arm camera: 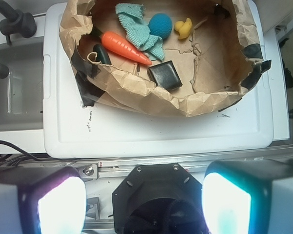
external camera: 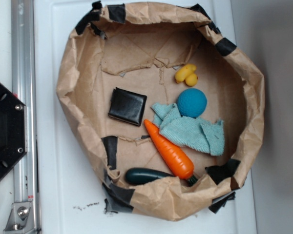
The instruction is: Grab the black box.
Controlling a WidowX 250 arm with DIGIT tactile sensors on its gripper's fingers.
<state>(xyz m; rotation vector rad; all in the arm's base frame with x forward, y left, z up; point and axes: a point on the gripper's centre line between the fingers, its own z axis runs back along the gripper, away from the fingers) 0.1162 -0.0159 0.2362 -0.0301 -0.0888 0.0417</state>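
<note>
Because the wrist camera looks out from between them, the two fingers of the gripper [arm camera: 144, 202] fill the bottom corners of its picture, one [arm camera: 53, 204] on the left and one on the right. They stand wide apart with nothing between them. Their tips are cut off by the bottom edge and they look blurry and bright, so I cannot tell how they are shaped.

Just past the fingers sits the robot's black base [arm camera: 158, 195], then a metal rail [arm camera: 136, 165], then the white tray [arm camera: 161, 134]. On that tray sits the brown paper nest [arm camera: 136, 90] with its high crumpled wall.

Past that wall, straight ahead and a tiny bit right of the middle, lies the black box [arm camera: 165, 75]. It is flat on the paper floor, near the front wall. It is square, so no side is the long one, but it is turned a little, with one side facing the gripper. I think the gripper must go forward, over the wall, and down.

Beside the box is the tip of the orange carrot [arm camera: 124, 47]. I cannot tell if they touch. Farther back are the teal cloth [arm camera: 139, 29], the blue ball [arm camera: 160, 24] and the yellow duck [arm camera: 184, 28].

From above, the gripper does not show at all. The box [external camera: 128, 106] sits on the left part of the floor. The dark green toy [external camera: 146, 175] is partly hidden by the paper.
</note>
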